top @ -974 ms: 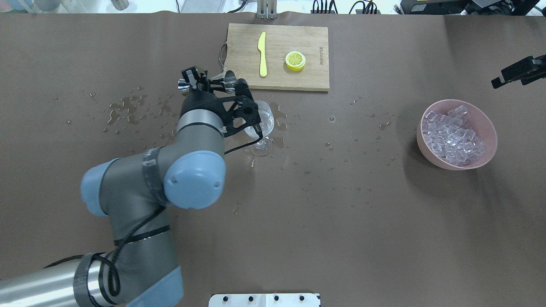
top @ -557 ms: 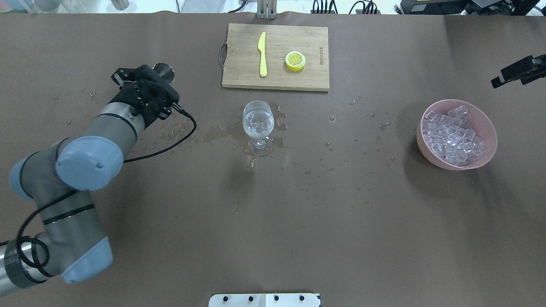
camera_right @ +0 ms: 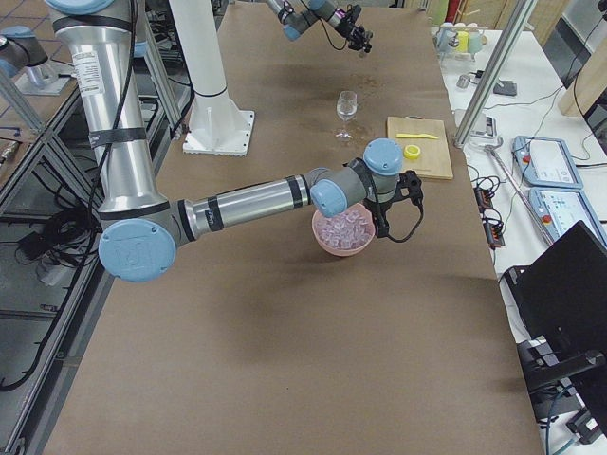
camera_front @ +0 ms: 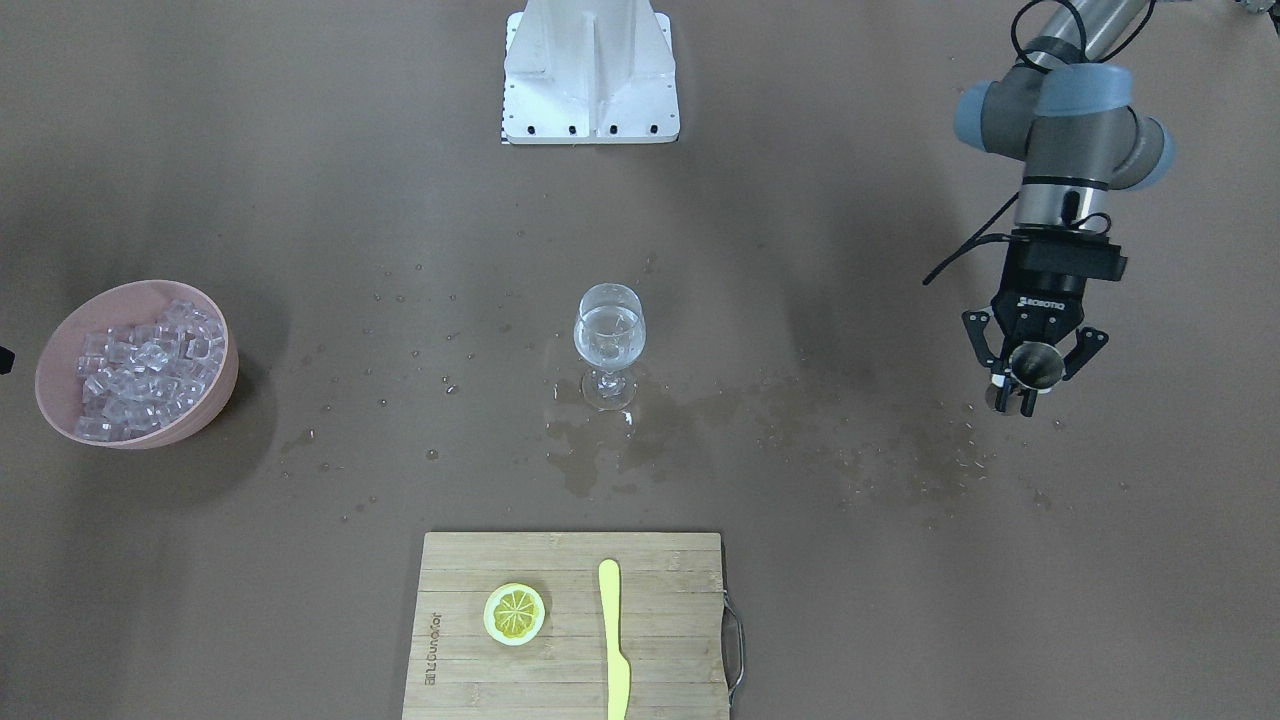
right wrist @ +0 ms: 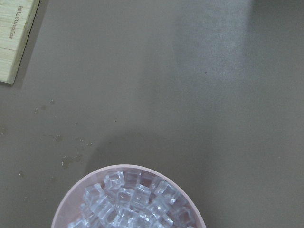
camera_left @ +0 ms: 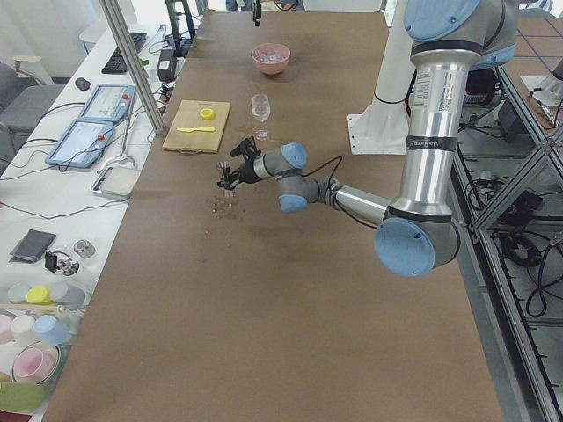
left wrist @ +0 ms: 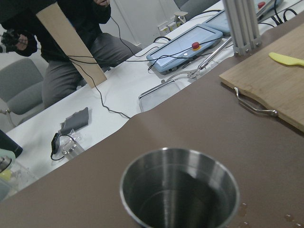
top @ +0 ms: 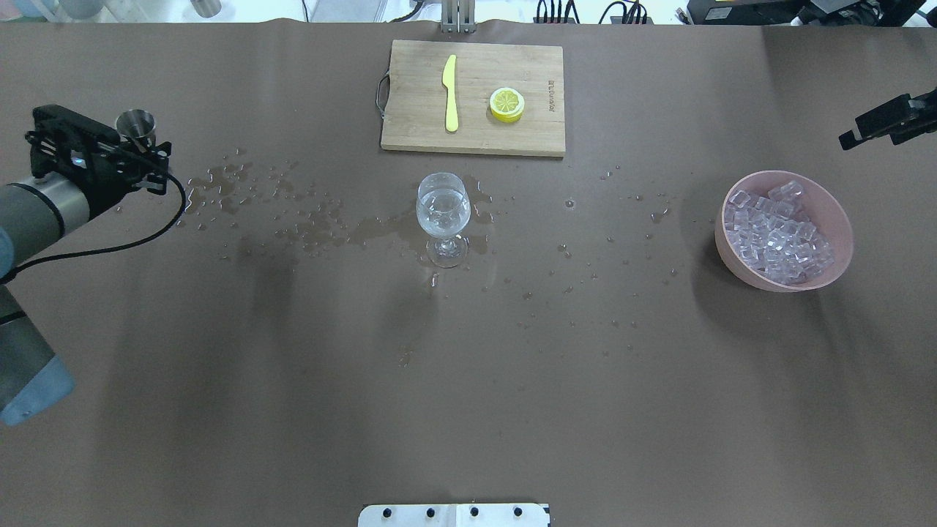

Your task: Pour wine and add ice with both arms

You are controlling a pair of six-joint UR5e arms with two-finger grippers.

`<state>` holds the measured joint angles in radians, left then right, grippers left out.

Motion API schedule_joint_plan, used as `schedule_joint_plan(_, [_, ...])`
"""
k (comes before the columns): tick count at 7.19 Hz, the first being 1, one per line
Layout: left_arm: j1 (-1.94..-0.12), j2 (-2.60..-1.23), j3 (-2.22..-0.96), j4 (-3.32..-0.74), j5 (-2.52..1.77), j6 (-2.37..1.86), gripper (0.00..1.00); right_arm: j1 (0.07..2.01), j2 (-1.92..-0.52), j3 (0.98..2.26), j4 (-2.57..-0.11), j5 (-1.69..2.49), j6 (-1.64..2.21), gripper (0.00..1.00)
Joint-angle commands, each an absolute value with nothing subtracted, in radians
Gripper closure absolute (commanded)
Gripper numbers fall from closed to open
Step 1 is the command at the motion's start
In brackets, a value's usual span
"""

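A wine glass (top: 443, 212) stands mid-table with a little clear wine (camera_front: 609, 332) in its bowl. Far to its left, my left gripper (top: 137, 143) is shut on a small steel measuring cup (top: 135, 123), held upright; the left wrist view looks down into this cup (left wrist: 180, 190). The ice (top: 777, 228) fills a pink bowl (top: 834, 201) at the right. My right gripper (top: 882, 123) hangs beyond the bowl, its fingers unclear. Its wrist view shows the ice (right wrist: 133, 199) below.
A wooden cutting board (top: 512, 135) at the back holds a yellow knife (top: 449, 91) and a lemon slice (top: 506, 104). Spilled droplets (top: 293, 219) wet the brown cloth left of the glass. The white stand base (camera_front: 590, 70) sits at the robot's side.
My left arm has swung from above the wine glass to the far left, carrying the steel cup, now upright. The glass stands uncovered. The right gripper has barely shifted.
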<state>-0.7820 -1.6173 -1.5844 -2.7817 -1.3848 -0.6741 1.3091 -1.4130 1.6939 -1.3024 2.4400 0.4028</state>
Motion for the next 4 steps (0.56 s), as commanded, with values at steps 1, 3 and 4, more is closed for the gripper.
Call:
schedule_joint_plan(1, [-0.821, -1.578, -1.310, -3.095, -1.456, -0.729, 1.00, 1.298, -1.426, 1.750, -1.302, 2.444, 0.510, 0.00])
schedule_joint_plan(3, [-0.825, -1.572, -1.188, -3.213, -1.456, -0.770, 1.00, 1.284, -1.422, 1.755, -1.301, 2.438, 0.512, 0.00])
schedule_joint_plan(4, [-0.833, -1.574, -1.174, -3.235, -1.456, -0.770, 1.00, 1.284, -1.422, 1.755, -1.302, 2.439, 0.512, 0.00])
